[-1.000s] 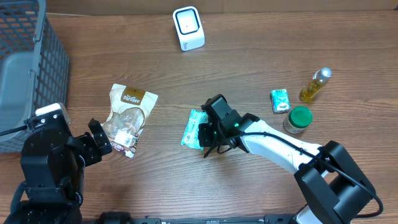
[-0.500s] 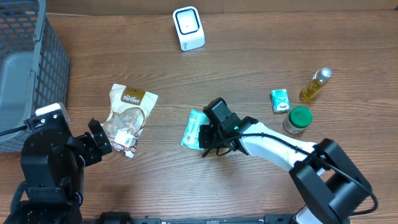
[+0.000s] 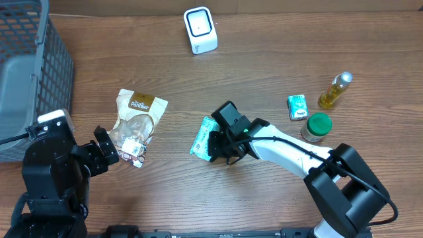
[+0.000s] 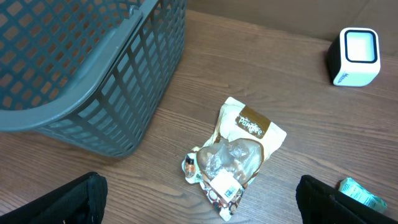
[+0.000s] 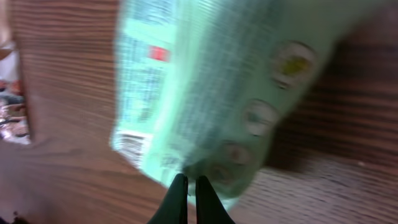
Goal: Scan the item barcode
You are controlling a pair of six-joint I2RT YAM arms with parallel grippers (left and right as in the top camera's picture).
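Note:
A pale green packet [image 3: 200, 135] is at the table's middle, and it fills the right wrist view [image 5: 217, 87], blurred and tilted up off the wood. My right gripper [image 3: 217, 143] is shut on its near edge, the thin fingertips [image 5: 180, 186] pinching the film. The white barcode scanner [image 3: 200, 30] stands at the far edge, also in the left wrist view [image 4: 356, 56]. My left gripper [image 4: 202, 200] stays wide open high at the left [image 3: 106, 149], just short of a brown snack bag [image 4: 239, 155] and holding nothing.
A grey mesh basket [image 3: 30, 59] fills the far left corner. The brown snack bag [image 3: 137, 124] lies left of centre. At the right stand a small green box [image 3: 297, 106], a yellow oil bottle [image 3: 336, 90] and a green-lidded jar [image 3: 318, 127].
My right gripper has shifted slightly with the green packet pinched, and the packet has moved with it. The left arm has not moved.

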